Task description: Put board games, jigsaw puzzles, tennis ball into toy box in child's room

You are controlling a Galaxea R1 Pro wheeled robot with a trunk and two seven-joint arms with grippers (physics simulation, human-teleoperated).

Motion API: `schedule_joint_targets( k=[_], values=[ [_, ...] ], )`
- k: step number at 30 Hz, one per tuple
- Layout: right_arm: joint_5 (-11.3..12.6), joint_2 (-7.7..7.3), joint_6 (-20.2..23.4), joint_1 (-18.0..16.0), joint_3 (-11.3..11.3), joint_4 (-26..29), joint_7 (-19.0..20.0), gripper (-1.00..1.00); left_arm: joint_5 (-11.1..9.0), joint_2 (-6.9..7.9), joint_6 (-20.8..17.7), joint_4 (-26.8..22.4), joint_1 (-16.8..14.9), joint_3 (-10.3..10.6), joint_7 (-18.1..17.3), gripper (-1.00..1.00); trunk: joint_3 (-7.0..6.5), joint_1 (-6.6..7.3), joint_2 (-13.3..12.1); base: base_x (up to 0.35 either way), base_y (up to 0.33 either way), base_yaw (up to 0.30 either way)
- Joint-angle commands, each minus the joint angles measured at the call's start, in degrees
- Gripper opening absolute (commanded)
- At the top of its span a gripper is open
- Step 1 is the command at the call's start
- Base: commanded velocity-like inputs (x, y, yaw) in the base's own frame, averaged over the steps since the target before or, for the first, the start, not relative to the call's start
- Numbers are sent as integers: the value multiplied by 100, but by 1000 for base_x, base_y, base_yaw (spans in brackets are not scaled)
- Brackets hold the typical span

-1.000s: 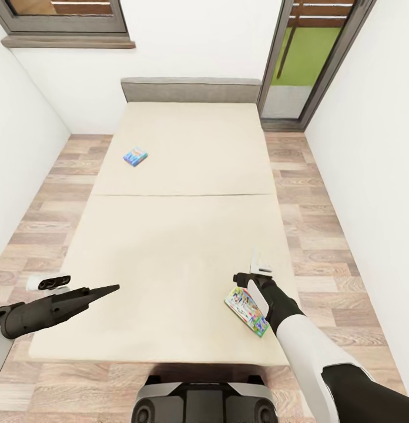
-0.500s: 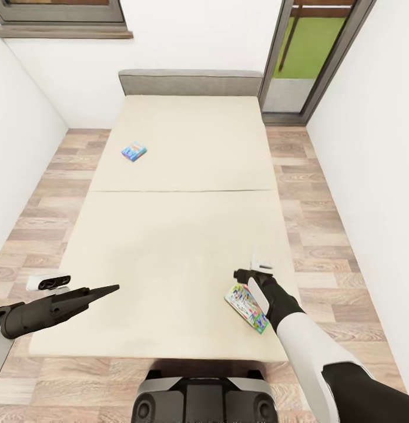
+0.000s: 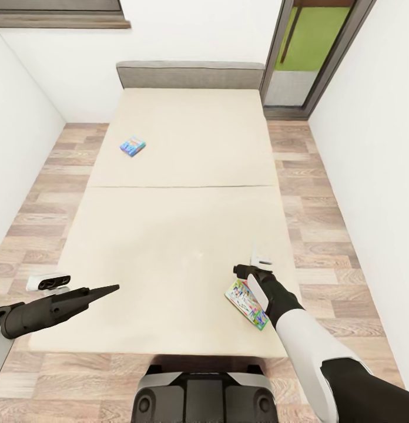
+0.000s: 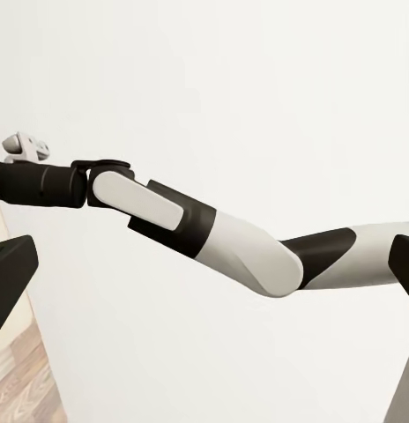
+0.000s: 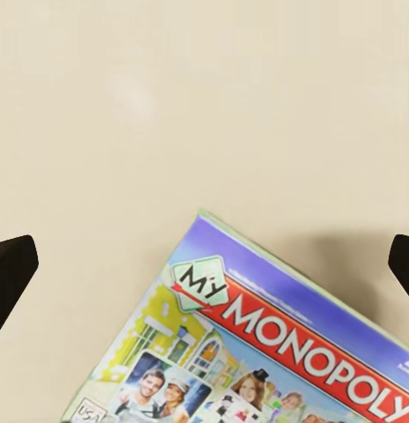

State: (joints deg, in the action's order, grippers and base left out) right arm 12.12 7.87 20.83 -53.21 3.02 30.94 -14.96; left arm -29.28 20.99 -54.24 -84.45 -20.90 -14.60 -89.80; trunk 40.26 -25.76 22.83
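Still early in the job. At 8 o'clock in the head view, left gripper (image 3: 104,289) hanging over the bed (image 3: 181,235), holding nothing, tips spread wide apart. At 11 o'clock, small blue board game (image 3: 133,145) lying flat on the far half of the bed, not picked up yet. At 5 o'clock, Monopoly board game (image 3: 246,303) lying near the bed's edge, right gripper (image 3: 255,271) just above it, fingers (image 5: 12,269) spread wide, touching nothing. Both games left to carry to the toy box.
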Motion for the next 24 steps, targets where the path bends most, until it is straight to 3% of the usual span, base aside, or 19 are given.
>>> schedule_joint_targets(
  k=[1,24],
  values=[
    [57,-4,22,-2,32,9,-51,100,1,2,-61,-2,-2,1,-20,100,16,-3,9,0,0,0],
    [37,-6,2,-5,41,9,-51,100,3,2,-61,-2,-2,1,-20,100,233,-3,9,0,0,0]
  ],
)
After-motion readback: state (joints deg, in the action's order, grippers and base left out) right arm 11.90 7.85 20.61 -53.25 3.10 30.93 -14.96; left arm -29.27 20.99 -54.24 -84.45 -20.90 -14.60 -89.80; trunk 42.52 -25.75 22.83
